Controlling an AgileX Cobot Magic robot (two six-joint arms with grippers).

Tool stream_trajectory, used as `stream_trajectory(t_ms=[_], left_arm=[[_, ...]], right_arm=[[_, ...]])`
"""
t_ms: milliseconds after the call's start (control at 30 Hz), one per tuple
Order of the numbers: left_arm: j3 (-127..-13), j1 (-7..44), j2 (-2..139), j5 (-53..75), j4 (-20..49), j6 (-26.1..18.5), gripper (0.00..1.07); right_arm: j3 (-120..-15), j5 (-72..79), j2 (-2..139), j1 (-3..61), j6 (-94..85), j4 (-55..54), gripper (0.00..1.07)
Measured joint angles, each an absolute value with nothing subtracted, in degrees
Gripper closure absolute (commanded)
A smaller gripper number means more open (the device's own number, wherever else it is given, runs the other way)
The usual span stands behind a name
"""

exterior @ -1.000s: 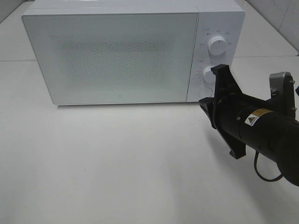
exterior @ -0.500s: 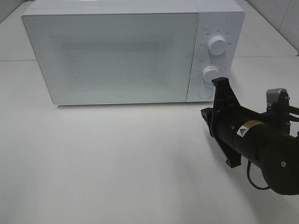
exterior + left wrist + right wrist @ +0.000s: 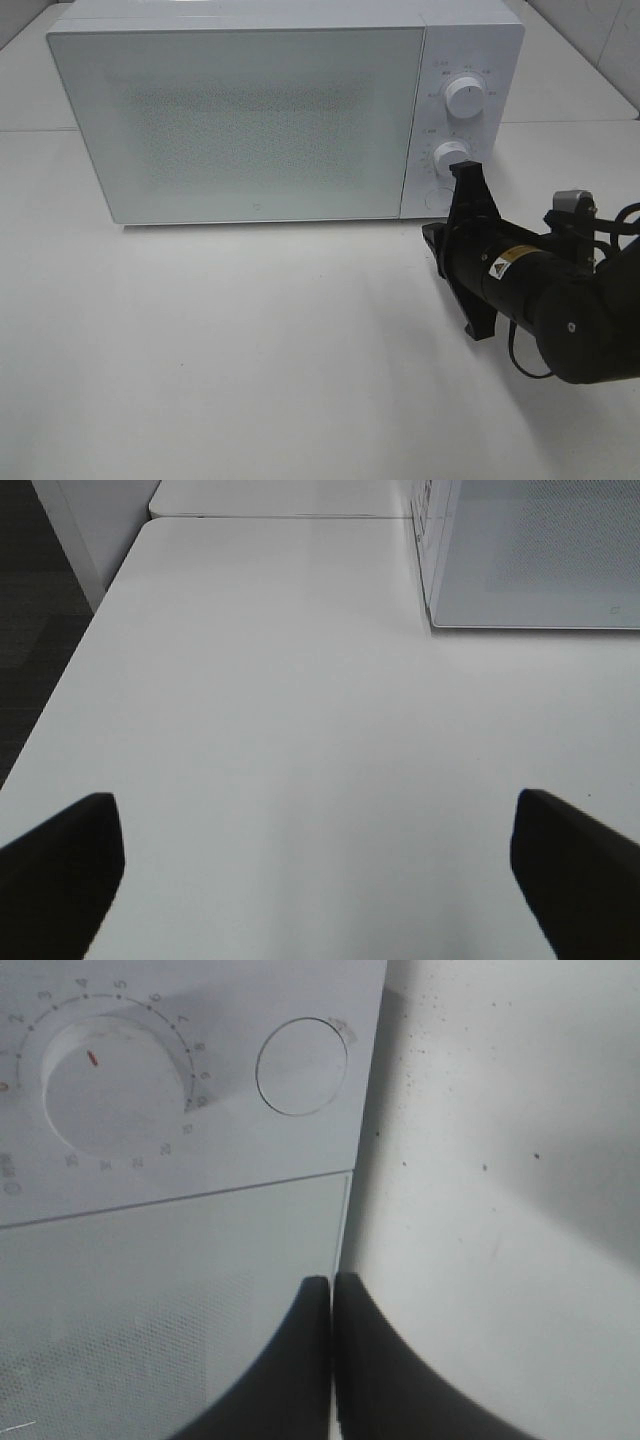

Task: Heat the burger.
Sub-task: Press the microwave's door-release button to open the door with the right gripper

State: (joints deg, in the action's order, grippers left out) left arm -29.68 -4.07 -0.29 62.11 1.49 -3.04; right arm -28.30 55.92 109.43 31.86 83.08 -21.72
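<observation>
The burger is not in view in any frame. The white microwave (image 3: pixel 240 120) stands at the back of the table with its door closed. My right gripper (image 3: pixel 332 1285) is shut with nothing between its fingers. It points at the microwave's lower front, at the seam between the door and the control panel, just below the round button (image 3: pixel 302 1066). In the exterior view the right arm (image 3: pixel 540 290) hides its fingertips. My left gripper (image 3: pixel 315 830) is open and empty over bare table, with the microwave's corner (image 3: pixel 540 560) ahead of it.
Two white knobs, the upper knob (image 3: pixel 466 97) and the lower knob (image 3: pixel 451 155), sit on the control panel; the timer knob (image 3: pixel 115 1085) shows a red mark. The table edge (image 3: pixel 70 680) drops to dark floor beside the left gripper. Bare white tabletop (image 3: pixel 250 340) lies before the microwave.
The right arm has sunk lower and shifted a little left, closer to the microwave's lower right corner. Both grippers keep their state.
</observation>
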Motion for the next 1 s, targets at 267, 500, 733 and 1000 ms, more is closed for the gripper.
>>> stream_trajectory(t_ms=[267, 500, 733, 1000], left_arm=[[-29.68, -4.07, -0.29, 62.11, 1.49, -3.04, 0.09], [-29.68, -4.07, -0.29, 62.11, 1.49, -3.04, 0.09], [-29.68, -4.07, -0.29, 62.11, 1.49, -3.04, 0.09], [-29.68, -4.07, -0.29, 62.11, 1.49, -3.21, 0.09]], right_arm=[[-31.68, 55.98, 110.12, 26.81, 83.14, -20.11, 1.07], [-34.49, 55.92, 113.56, 25.78, 84.63, -19.25, 1.07], [-37.64, 55.92, 116.54, 25.78, 85.03, -19.19, 1.07], [-40.62, 55.18, 119.75, 25.15, 86.34, -19.08, 1.07]])
